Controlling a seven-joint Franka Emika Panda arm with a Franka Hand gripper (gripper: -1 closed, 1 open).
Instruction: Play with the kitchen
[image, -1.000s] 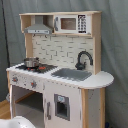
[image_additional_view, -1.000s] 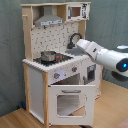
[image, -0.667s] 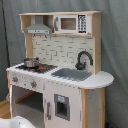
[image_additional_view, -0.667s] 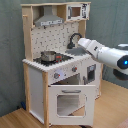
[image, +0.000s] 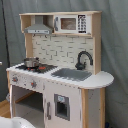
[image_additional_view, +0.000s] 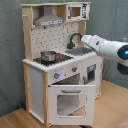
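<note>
Toy kitchen (image: 55, 75) stands on the wood floor (image_additional_view: 15, 119) against a grey curtain (image: 114, 45), seen from two different angles in both exterior views. A small metal pot (image_additional_view: 48, 55) sits on the black stovetop (image: 31, 67), the spot a pot belongs on, so it reads as a prop ready to be handled. Sink (image: 71, 74) sits beside the stovetop with the black faucet (image: 83, 59) arched over its back edge. Hood (image: 38, 27) hangs over the burners, and the microwave (image: 70, 23) sits on the top shelf beside it. Two knobs (image_additional_view: 56, 76) face front below the counter.

In the second exterior view the oven door (image_additional_view: 67, 99) hangs open, swung outward from its left side hinge, leaving the cavity reachable. The first exterior view shows only a bit of the arm at the bottom left.

The white arm (image_additional_view: 102, 47) comes in from the second exterior view's right, its end over the sink area near the faucet, probably lining up on the faucet or sink. The gripper (image_additional_view: 83, 41) is hard to make out there; I cannot tell whether it is spread or closed, or whether it holds anything.
</note>
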